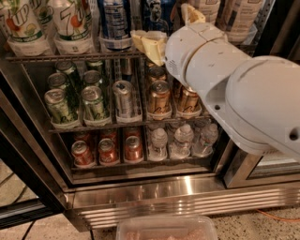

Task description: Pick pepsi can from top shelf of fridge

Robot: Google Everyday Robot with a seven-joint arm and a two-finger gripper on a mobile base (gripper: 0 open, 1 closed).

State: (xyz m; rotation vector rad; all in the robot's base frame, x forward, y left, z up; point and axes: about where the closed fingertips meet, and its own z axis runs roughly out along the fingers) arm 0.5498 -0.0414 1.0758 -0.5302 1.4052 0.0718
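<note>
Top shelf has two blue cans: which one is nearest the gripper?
The darker pepsi can, right of the blue-and-white striped can; the gripper sits open right at it.

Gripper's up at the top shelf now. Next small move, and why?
Probably move the open jaws further in around the pepsi can. The gripper sits at the front rail of the top shelf with its jaws open, one to the left of the blue can and one to its right, so the can looks bracketed. Depth is hard to judge.
</note>
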